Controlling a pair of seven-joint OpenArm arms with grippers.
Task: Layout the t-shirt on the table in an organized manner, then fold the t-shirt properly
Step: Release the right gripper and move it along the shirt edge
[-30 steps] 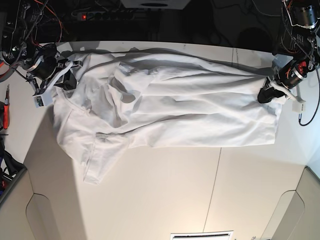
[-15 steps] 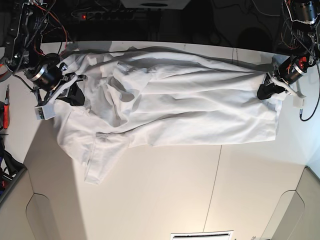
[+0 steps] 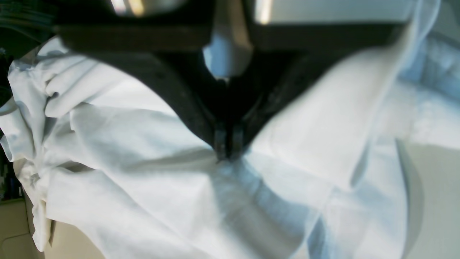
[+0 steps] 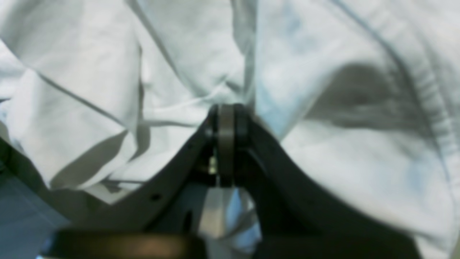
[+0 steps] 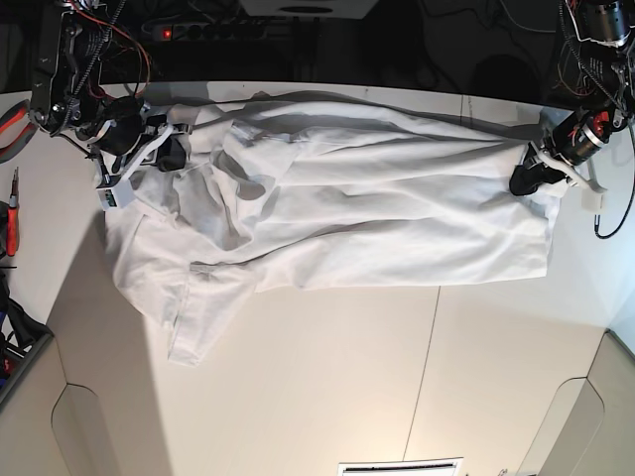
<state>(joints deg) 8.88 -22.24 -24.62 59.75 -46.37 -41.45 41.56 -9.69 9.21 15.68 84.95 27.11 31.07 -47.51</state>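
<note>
Behind the tabletop (image 5: 327,387) the room is dark, with black cables and a power strip (image 5: 223,28) with a small red light. Thin dark lines cross the wide, pale tabletop. At its left edge in the base view lies a red-handled tool (image 5: 11,220).

The left gripper (image 5: 523,178) sits at the right side of the base view. It is clenched tight on the edge of the t-shirt (image 5: 337,213). In the left wrist view its black fingers (image 3: 227,144) meet with white cloth pinched between them, and the shirt (image 3: 143,169) spreads away below them in soft folds.

The right gripper (image 5: 167,151) sits at the left side of the base view, near the back edge of the tabletop. It is clenched too, grasping the other end of the shirt. In the right wrist view its fingers (image 4: 226,118) are pressed together with the cloth (image 4: 341,144) bunched up all around them.

Between the two grippers the white shirt is stretched long across the back part of the tabletop, with many wrinkles. One sleeve (image 5: 203,312) hangs out toward the front on the left side and lies flat on the tabletop. Most of the front half of the tabletop has nothing on it but light and shadow.
</note>
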